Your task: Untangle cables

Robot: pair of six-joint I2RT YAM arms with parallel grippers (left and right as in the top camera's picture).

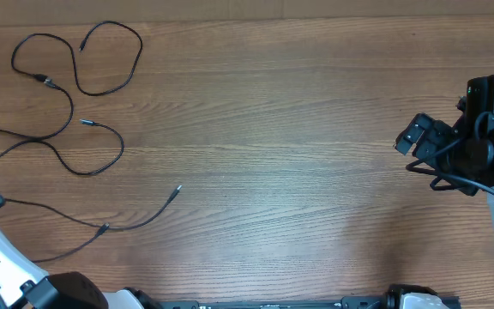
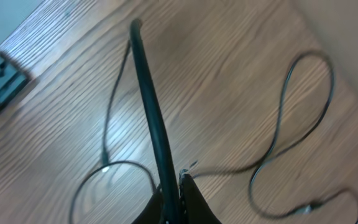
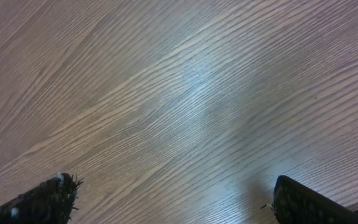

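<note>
wood-grain table (image 1: 298,129), thin cables (image 1: 45,81) (far left)

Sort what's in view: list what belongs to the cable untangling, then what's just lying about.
Job in hand: thin black cables; left gripper, shut on one strand; right gripper, open over bare wood.
Not the job: wooden table; thick cable on the right arm.
</note>
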